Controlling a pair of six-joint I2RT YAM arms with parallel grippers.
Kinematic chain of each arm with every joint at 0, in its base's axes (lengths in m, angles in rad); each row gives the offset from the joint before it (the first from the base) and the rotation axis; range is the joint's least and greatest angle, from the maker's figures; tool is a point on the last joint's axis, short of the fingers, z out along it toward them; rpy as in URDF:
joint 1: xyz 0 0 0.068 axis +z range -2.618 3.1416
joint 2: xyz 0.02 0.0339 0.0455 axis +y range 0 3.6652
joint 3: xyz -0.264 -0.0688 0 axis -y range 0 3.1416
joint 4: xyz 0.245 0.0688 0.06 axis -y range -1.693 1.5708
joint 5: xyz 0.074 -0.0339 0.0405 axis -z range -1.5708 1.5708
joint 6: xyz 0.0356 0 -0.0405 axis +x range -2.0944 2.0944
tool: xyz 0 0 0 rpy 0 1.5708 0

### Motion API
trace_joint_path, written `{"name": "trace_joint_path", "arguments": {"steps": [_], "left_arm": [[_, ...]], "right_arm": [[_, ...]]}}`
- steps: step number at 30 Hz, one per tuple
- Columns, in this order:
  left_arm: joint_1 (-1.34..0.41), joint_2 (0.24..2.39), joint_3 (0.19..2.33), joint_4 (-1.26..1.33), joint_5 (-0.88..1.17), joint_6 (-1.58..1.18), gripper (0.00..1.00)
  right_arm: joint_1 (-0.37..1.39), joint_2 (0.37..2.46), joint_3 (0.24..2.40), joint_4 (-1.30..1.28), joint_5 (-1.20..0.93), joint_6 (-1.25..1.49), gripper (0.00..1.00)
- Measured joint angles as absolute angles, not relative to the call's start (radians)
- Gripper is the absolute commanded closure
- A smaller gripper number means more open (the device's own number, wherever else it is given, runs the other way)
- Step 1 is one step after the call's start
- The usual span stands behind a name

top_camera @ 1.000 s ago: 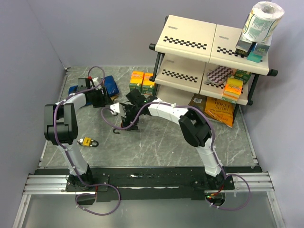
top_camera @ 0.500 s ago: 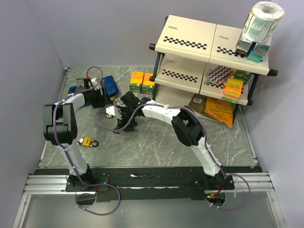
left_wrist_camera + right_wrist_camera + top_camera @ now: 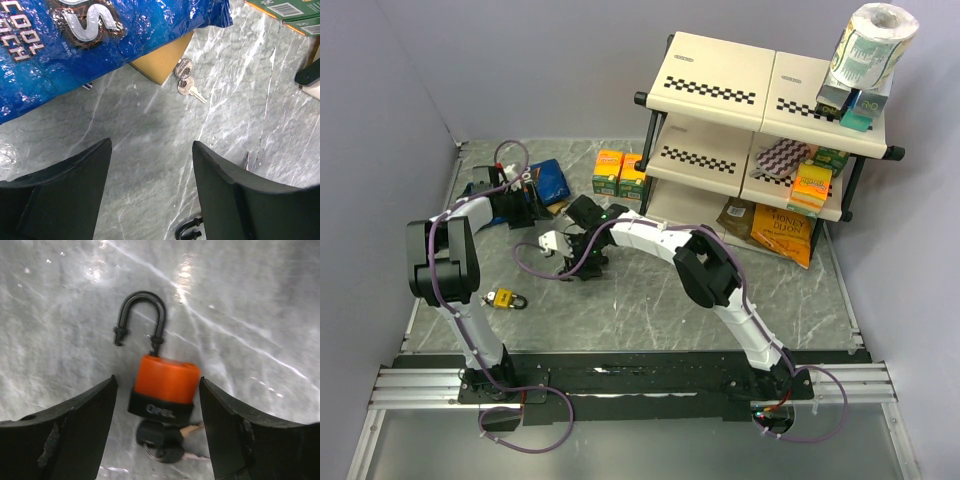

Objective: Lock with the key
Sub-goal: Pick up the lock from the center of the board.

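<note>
An orange padlock with a black band lies on the marble table. Its black shackle is swung open. A black-headed key sits in its bottom. My right gripper is open, with one finger on each side of the padlock body and not touching it; in the top view it covers the padlock. My left gripper is open and empty over bare table, and it also shows in the top view. Two silver keys on a ring lie ahead of it.
A blue snack bag and a tan box lie beyond the left gripper. A yellow padlock lies by the left arm. Orange juice boxes and a stocked shelf stand at the back right.
My right gripper has moved down closer to the table. My left gripper has drawn back a little to the left.
</note>
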State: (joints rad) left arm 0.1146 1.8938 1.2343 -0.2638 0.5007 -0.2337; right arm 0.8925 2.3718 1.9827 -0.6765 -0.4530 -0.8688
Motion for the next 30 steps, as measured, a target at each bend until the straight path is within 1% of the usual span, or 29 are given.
{"name": "trace_joint_path", "arguments": {"steps": [4,6,7,9,11,12,13,14,16,17,18,20,21,22,23,24,27,30], "left_arm": [[0.115,1.894,1.234,-0.267,0.501,-0.233,0.29],[0.115,1.894,1.234,-0.268,0.501,-0.233,0.29],[0.115,1.894,1.234,-0.268,0.501,-0.233,0.29],[0.115,1.894,1.234,-0.268,0.501,-0.232,0.28],[0.116,1.894,1.234,-0.268,0.502,-0.231,0.25],[0.118,1.894,1.234,-0.269,0.503,-0.231,0.23],[0.12,1.894,1.235,-0.27,0.506,-0.23,0.2],[0.121,1.894,1.235,-0.274,0.512,-0.228,0.2],[0.126,1.894,1.241,-0.285,0.528,-0.223,0.17],[0.129,1.894,1.245,-0.292,0.538,-0.222,0.15],[0.133,1.894,1.249,-0.299,0.555,-0.218,0.14],[0.141,1.894,1.253,-0.308,0.587,-0.204,0.09],[0.147,1.894,1.253,-0.316,0.603,-0.196,0.07],[0.153,1.893,1.253,-0.323,0.62,-0.187,0.01],[0.16,1.893,1.253,-0.327,0.636,-0.179,0.01],[0.169,1.893,1.25,-0.327,0.661,-0.17,0.03],[0.206,1.88,1.234,-0.332,0.738,-0.144,0.04],[0.236,1.862,1.23,-0.355,0.803,-0.11,0.04]], "right_arm": [[0.896,2.378,2.001,-0.703,-0.445,-0.874,0.27],[0.897,2.381,2.015,-0.719,-0.436,-0.877,0.35],[0.898,2.383,2.02,-0.724,-0.432,-0.879,0.44],[0.9,2.388,2.024,-0.725,-0.425,-0.883,0.51],[0.901,2.389,2.024,-0.723,-0.422,-0.882,0.57],[0.901,2.389,2.023,-0.722,-0.421,-0.883,0.58],[0.901,2.389,2.02,-0.717,-0.419,-0.88,0.63],[0.901,2.386,2.011,-0.702,-0.419,-0.876,0.65],[0.901,2.366,1.971,-0.661,-0.416,-0.867,0.68],[0.902,2.354,1.946,-0.636,-0.414,-0.86,0.72],[0.902,2.344,1.925,-0.615,-0.411,-0.855,0.74],[0.903,2.323,1.887,-0.58,-0.407,-0.848,0.76],[0.903,2.312,1.865,-0.565,-0.406,-0.845,0.79],[0.903,2.298,1.843,-0.552,-0.403,-0.838,0.85],[0.903,2.287,1.825,-0.545,-0.401,-0.835,0.87],[0.903,2.273,1.803,-0.538,-0.4,-0.833,0.88],[0.899,2.234,1.745,-0.537,-0.4,-0.823,0.9],[0.897,2.197,1.724,-0.556,-0.401,-0.813,0.95]]}}
